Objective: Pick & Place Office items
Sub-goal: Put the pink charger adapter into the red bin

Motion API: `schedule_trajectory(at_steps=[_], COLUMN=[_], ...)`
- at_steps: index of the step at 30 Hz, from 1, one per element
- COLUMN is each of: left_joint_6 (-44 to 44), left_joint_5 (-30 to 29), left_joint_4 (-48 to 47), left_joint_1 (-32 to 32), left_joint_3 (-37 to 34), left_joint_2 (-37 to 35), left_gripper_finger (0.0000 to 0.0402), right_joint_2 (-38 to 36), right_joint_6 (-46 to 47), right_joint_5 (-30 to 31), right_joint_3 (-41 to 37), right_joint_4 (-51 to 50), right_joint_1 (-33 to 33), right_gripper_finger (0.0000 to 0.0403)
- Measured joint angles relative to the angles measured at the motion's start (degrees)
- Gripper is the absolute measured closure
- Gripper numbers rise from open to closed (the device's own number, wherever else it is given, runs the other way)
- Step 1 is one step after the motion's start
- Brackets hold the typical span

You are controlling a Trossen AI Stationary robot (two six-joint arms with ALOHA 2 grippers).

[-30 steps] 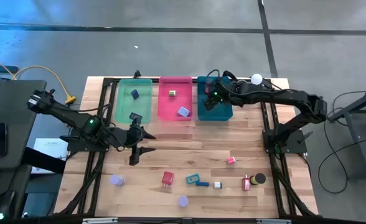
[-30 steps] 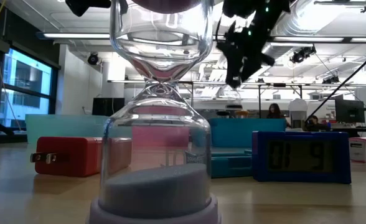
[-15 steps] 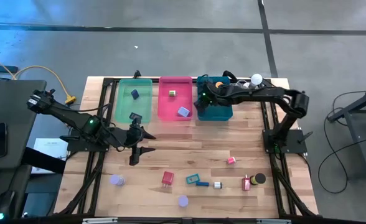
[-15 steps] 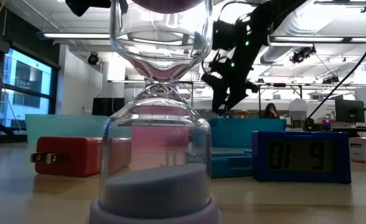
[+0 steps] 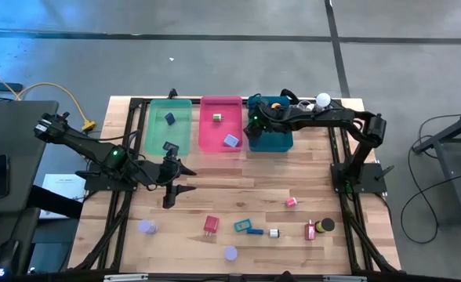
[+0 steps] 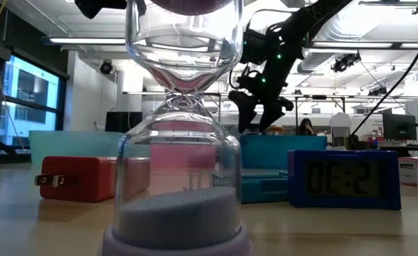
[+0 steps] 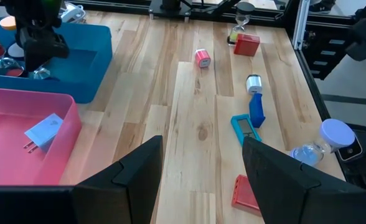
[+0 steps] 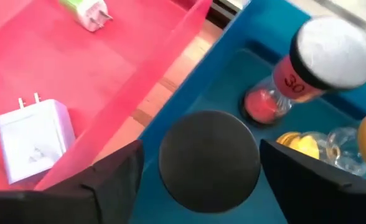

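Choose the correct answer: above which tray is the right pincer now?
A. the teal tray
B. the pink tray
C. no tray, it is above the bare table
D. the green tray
A: in the high view the right pincer sits over the teal tray, and its wrist view shows a dark round cap between its open fingers above that tray's floor.

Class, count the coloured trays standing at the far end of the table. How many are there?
3, side by side in a row: the green tray nearest the left arm's side, the pink tray in the middle, and the teal tray under the right gripper. None appear hidden.
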Motion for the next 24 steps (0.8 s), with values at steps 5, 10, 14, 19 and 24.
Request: schedule_trajectory(at_steps=[5, 10, 14, 19, 24], left_joint_6=[0.0, 0.0, 0.0, 0.0, -0.94], left_joint_5=[0.01, 0.0, 0.0, 0.0, 0.02], left_joint_4=[0.0, 0.02, -0.02, -0.07, -0.17], left_joint_1=[0.02, 0.02, 0.02, 0.02, 0.02], left_joint_3=[0.0, 0.0, 0.0, 0.0, -0.48], left_joint_2=[0.0, -0.02, 0.0, 0.0, 0.0], left_gripper_finger=[0.0187, 0.0187, 0.0187, 0.0187, 0.0187], right_joint_2=[-1.11, -4.79, -9.68, -18.02, -26.19], right_joint_6=[-1.55, -1.48, -1.6, -5.95, -4.93], right_joint_5=[1.79, 1.43, 0.72, -5.09, -17.92], right_joint_3=[0.0, 0.11, 0.11, 0.11, 0.11], right_joint_4=[0.3, 0.62, -0.45, -1.54, -5.99], right_joint_1=[0.34, 0.4, 1.04, 4.7, 10.47], right_gripper_finger=[0.0078, 0.0084, 0.0089, 0.0089, 0.009])
